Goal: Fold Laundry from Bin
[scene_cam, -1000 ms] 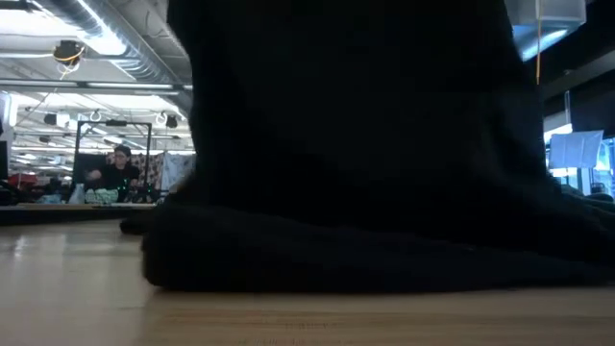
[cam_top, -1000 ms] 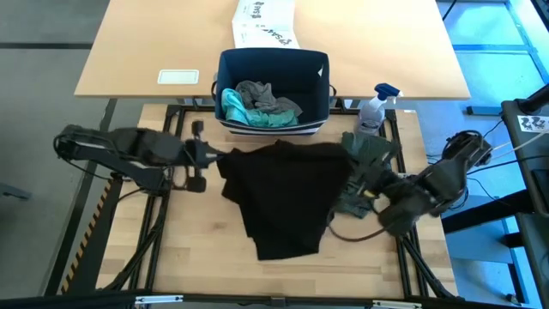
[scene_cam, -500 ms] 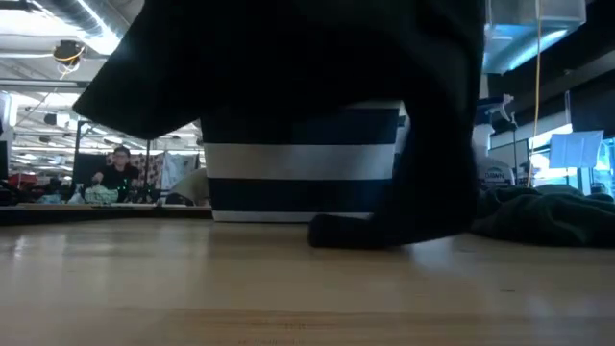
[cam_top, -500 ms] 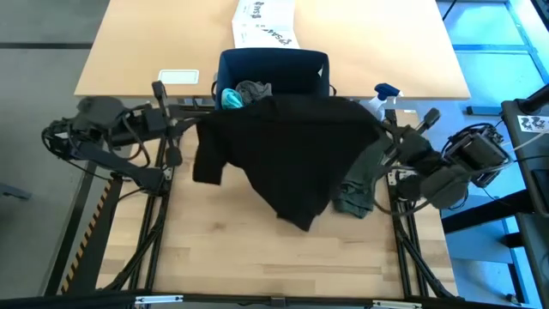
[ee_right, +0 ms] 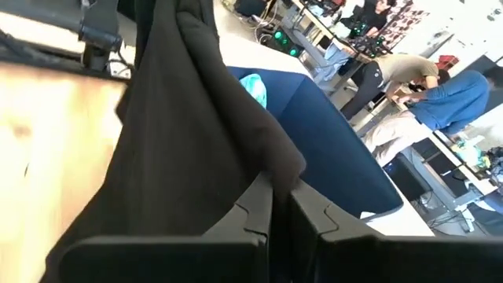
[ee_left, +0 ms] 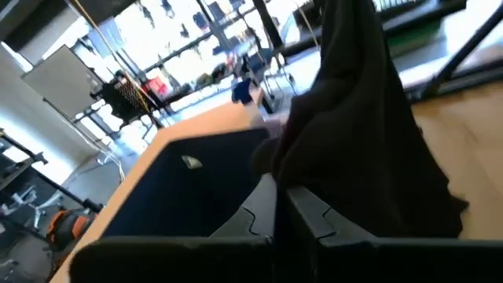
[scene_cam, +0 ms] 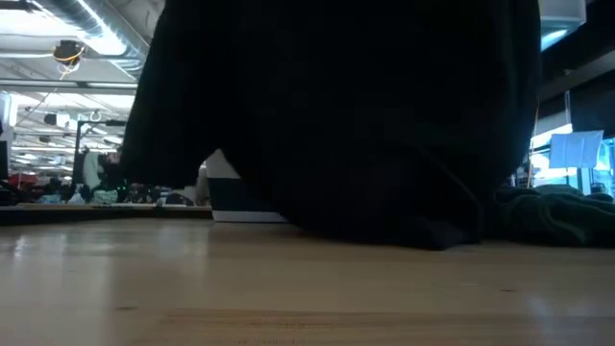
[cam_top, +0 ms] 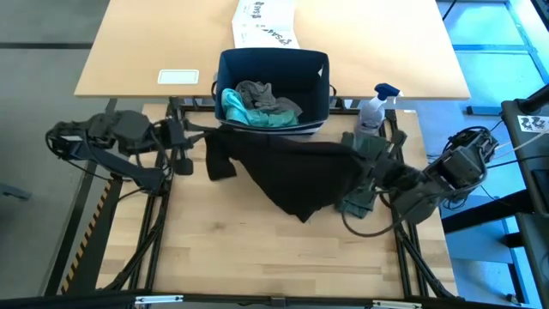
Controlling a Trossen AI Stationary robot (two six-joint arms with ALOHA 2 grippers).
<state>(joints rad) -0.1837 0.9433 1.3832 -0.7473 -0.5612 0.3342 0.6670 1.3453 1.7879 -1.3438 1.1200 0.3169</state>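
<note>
High view: black T-shirt (cam_top: 287, 167) pinched by left gripper (cam_top: 190, 146) and right gripper (cam_top: 371, 174), hanging just in front of the bin (cam_top: 273, 70), not folded yet, 2 pieces left inside.

High view slanting down; low view table-level, seemingly close behind black T-shirt (scene_cam: 336, 115); both share it.
</note>
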